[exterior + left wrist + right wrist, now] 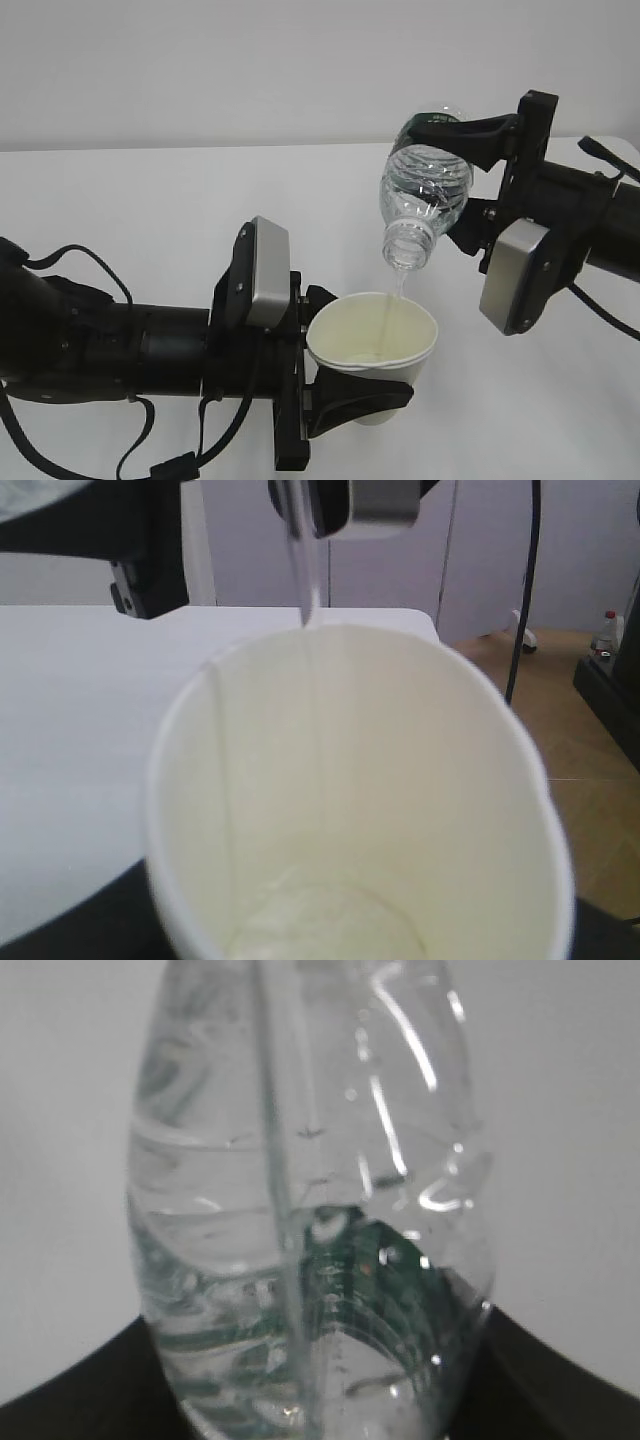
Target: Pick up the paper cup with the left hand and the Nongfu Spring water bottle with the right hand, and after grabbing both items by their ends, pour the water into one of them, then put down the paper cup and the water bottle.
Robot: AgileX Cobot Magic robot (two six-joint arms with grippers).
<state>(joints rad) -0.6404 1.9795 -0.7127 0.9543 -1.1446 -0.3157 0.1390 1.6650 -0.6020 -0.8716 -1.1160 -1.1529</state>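
Observation:
The cream-white paper cup [372,340] is held upright above the table, with my left gripper [350,352] around its lower body. Above it hangs the clear Nongfu Spring water bottle [425,190], tipped mouth down, its green-labelled end gripped by my right gripper [447,168]. A thin stream of water [400,288] falls from the mouth into the cup. In the left wrist view the cup [400,780] fills the frame; the water stream [305,570] enters at its far rim and a little water pools at the bottom. The right wrist view shows the bottle [310,1210] between dark fingers [70,1395].
The white table [150,220] lies under both arms, with a plain wall behind. In the left wrist view the table's far edge gives way to a brown floor [590,770], with a hanging black cable [525,580] and dark equipment [615,690] at the right.

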